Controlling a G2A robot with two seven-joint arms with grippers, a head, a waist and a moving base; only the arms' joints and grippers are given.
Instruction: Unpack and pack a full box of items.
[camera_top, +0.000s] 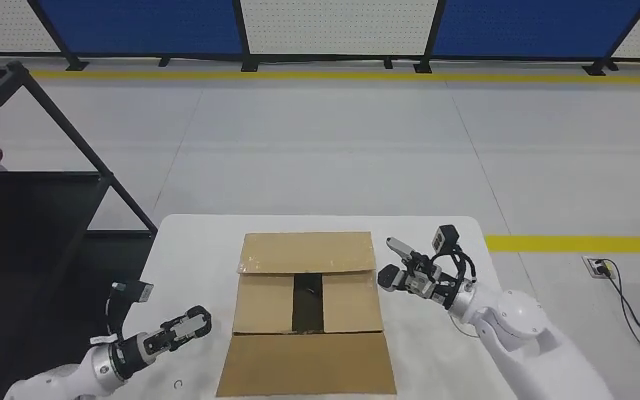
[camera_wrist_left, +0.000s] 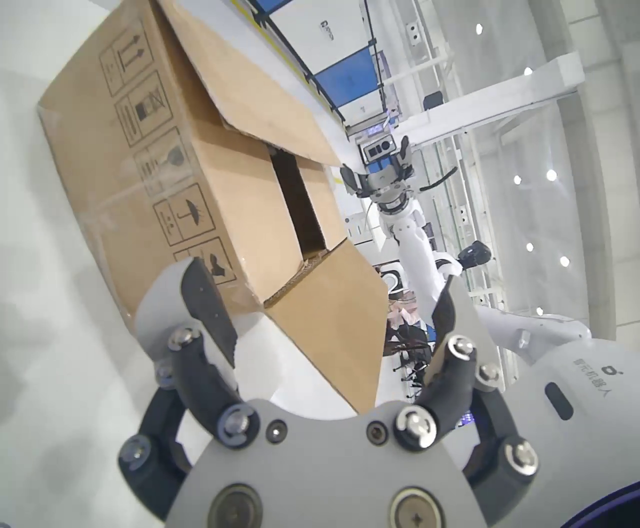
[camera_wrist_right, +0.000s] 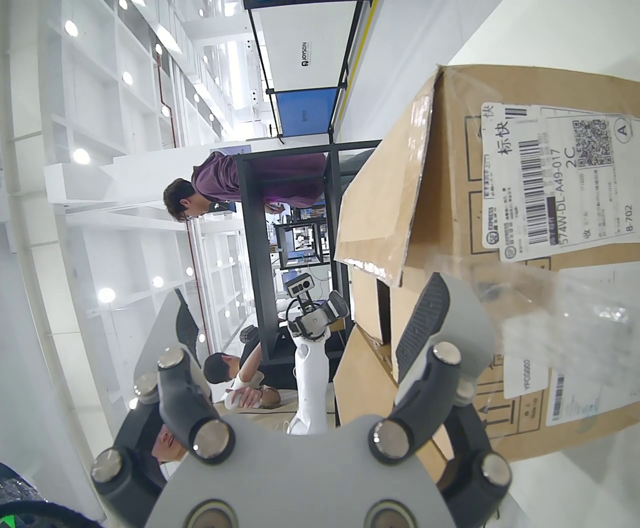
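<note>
Cardboard box (camera_top: 265, 300) stands at the middle of the white desk (camera_top: 190, 260). Its near outer flap is folded outward; the far one leans inward over the top. The two inner flaps lie roughly level across the top, with a dark gap between them; the contents cannot be made out through it.

Left gripper (camera_top: 202, 321) is near the box's near-left corner, apart from it and well above the desk. Its jaws are spread wide and hold nothing. In its wrist view, the left gripper (camera_wrist_left: 322, 280) faces the box (camera_wrist_left: 225, 200) on the side wall printed with handling symbols.

Right gripper (camera_top: 390, 260) is just beside the box's right edge, at about the height of the top. Its jaws are also parted and empty. In its wrist view, the right gripper (camera_wrist_right: 307, 295) has one finger in front of the labelled side wall of the box (camera_wrist_right: 450, 175); contact cannot be confirmed.
</note>
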